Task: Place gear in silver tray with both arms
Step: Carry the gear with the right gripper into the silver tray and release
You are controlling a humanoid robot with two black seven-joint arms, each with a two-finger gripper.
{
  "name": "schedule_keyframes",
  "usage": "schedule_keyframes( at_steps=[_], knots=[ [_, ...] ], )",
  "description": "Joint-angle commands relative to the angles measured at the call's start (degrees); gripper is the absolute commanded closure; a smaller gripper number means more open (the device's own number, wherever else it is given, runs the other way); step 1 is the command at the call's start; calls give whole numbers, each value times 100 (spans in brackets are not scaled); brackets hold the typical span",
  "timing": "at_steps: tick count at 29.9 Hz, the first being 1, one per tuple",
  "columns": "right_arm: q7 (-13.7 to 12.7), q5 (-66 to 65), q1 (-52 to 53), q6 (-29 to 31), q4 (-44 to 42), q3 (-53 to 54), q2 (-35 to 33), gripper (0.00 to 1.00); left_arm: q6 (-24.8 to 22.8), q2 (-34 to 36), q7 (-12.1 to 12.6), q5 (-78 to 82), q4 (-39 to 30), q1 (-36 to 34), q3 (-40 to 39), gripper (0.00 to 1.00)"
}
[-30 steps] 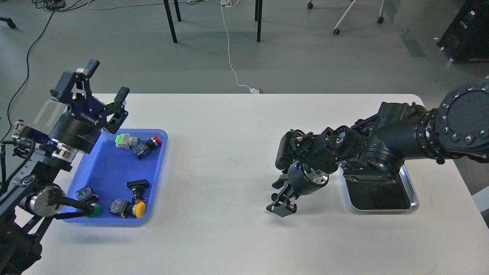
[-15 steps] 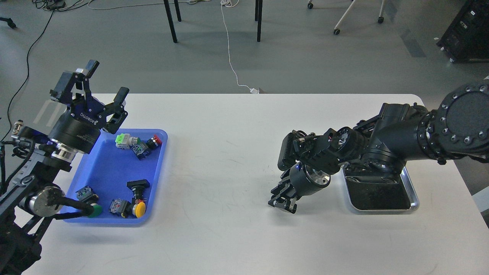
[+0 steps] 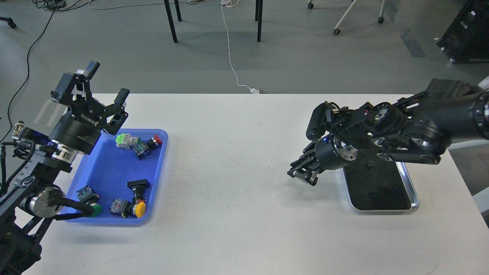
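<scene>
The silver tray (image 3: 415, 203), with a dark floor, lies at the right of the white table (image 3: 237, 160). My right arm partly covers its far end. My right gripper (image 3: 303, 175) hovers above the table just left of the tray's near-left side. Its dark fingers are drawn together. The small black gear is hidden between them and no gear lies on the table. My left gripper (image 3: 108, 83) is open and empty, raised above the far-left corner of the blue tray.
A blue plastic tray (image 3: 105, 168) at the left holds several push-button switches with green, red and yellow caps. Chair and table legs and cables stand on the floor beyond the table's far edge.
My right gripper closed near the table surface, then rose and moved right and away toward the silver tray. The right arm swung back off the tray's near part. The left arm stayed still.
</scene>
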Motion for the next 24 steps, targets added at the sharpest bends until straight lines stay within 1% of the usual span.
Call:
schedule_keyframes(
  at_steps=[1, 4, 8, 13, 18, 20, 24],
  knots=[
    [-1, -555, 185, 27, 321, -37, -1088, 81, 9, -114, 1, 10, -7, -18, 1, 2],
    [-1, -803, -78, 44, 225, -160, -1626, 80, 0, -150, 1, 18, -7, -9, 1, 2],
    [-1, -795, -789, 27, -249, -108, -1943, 80, 0, -202, 1, 18, -16, -9, 1, 2],
    [-1, -795, -1493, 18, -514, 243, -2023, 79, 9, -247, 1, 27, -16, -9, 1, 2],
    [-1, -786, -1897, -17, -988, 375, -1804, 75, 9, -291, 1, 27, -16, -9, 18, 2],
    [-1, -786, -2065, -17, -1041, 550, -1707, 71, 9, -299, 1, 36, -16, -9, 18, 2],
    [-1, -777, -2224, -17, -1033, 736, -1671, 69, 9, -299, 1, 36, -16, 0, 9, 2]
  ],
)
